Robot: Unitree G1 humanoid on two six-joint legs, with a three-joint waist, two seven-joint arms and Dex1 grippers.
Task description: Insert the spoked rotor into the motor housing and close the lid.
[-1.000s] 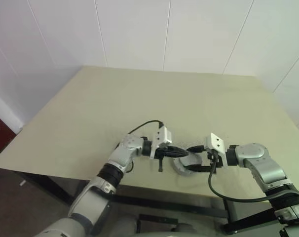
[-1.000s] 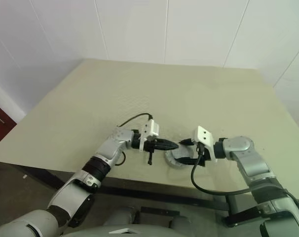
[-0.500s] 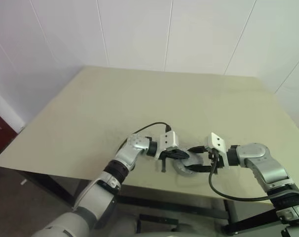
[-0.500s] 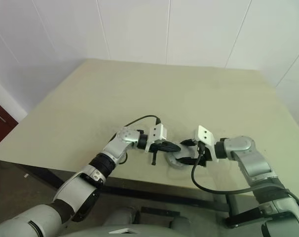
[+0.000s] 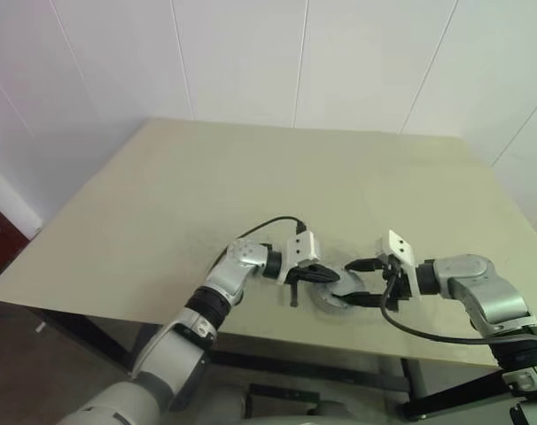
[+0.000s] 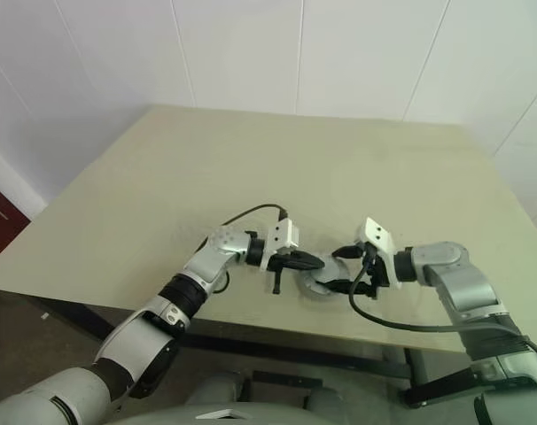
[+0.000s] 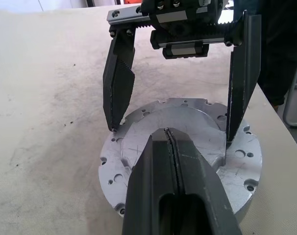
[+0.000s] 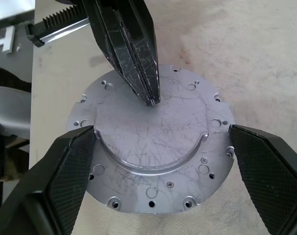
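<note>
Right wrist view: lid (image 8: 153, 147), grey disc, flat on table (image 5: 162, 195) near its front edge. Right gripper (image 8: 158, 147): 2 fingers spread wide, flanking the disc's rim. Left gripper (image 8: 149, 100): fingers pressed together, tips resting on the disc's top face.

Lid (image 8: 153, 161): flat round silver-grey metal disc with a raised circular centre, small holes around its rim and fine scratches across its face. It lies level on the desk (image 5: 251, 186), close to the desk's near edge, covering whatever sits beneath it; no copper windings or spokes are visible.
</note>
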